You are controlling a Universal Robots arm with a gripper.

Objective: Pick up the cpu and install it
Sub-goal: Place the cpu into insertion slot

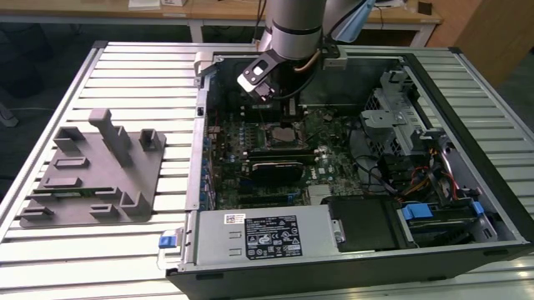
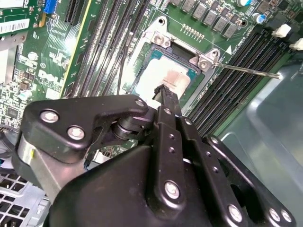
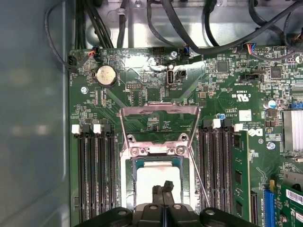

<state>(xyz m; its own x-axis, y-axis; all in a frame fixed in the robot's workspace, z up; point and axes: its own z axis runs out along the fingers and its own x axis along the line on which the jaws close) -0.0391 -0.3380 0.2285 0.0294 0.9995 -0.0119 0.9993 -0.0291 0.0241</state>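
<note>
Fingers (image 2: 166, 109) are pressed together with nothing between them, and from my station the gripper (image 3: 163, 186) comes to one blunt tip rather than a pair of open jaws. The cpu (image 3: 147, 184) lies flat in the socket (image 3: 126, 182), silver top up, its edges square with the socket frame. It looks as wide as it is long, so I read no long axis worth lining up on. The relation that matters is that the cpu is straight under the fingertips, at about the middle of its top, not off to any side. I cannot tell from either wrist view whether the tip touches the metal or hangs just above it. The seam between the fingers runs toward the hinge side of the socket, where the load plate (image 3: 158, 109) stands flipped open over the motherboard (image 3: 142, 90). The thin lever (image 2: 246, 71) is unlatched and sticks out from one socket corner. Memory slots (image 3: 94, 175) flank the socket on both sides, so the fingers would part toward them. I judge the chip seated but not yet clamped. In the exterior view the socket sits mid-board in the open case (image 1: 467, 125), with a grey fixture (image 1: 92, 169) well apart, out on the exterior view's left.
</note>
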